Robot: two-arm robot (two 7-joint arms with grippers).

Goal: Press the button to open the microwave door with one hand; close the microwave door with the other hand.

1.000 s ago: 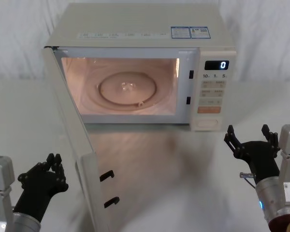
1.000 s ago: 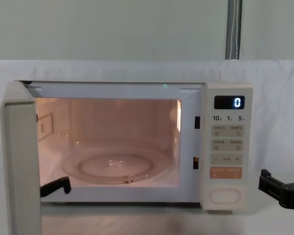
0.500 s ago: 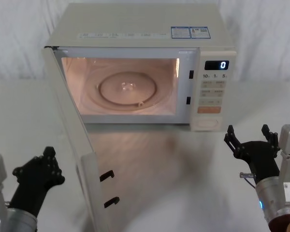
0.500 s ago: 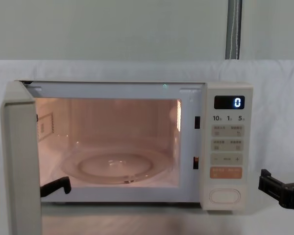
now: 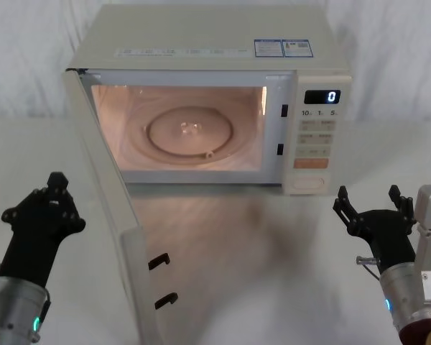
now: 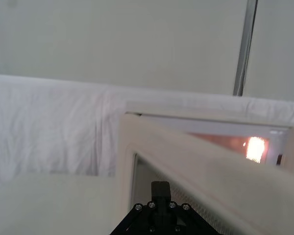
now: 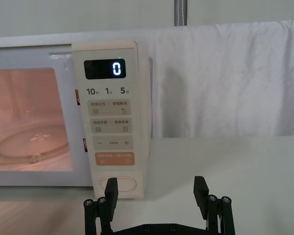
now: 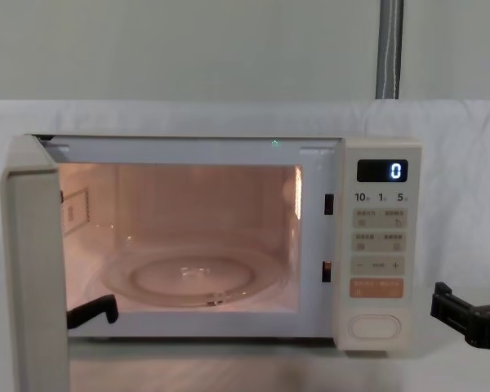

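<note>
Head view has the microwave door [image 5: 108, 208] swung wide, hinged at the left, its long face running toward the robot and its free edge nearest. Left tool [image 5: 47, 205] sits just outside that panel, well placed to push it shut; whether its fingers are parted, can't tell. Right tool [image 5: 370, 208] hangs released, fingers spread, just before the open button [image 7: 118, 185] on the bench [image 5: 273, 273].

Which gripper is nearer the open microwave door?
Left. The left gripper is just outside the door; the right gripper sits across the table, before the control panel.
</note>
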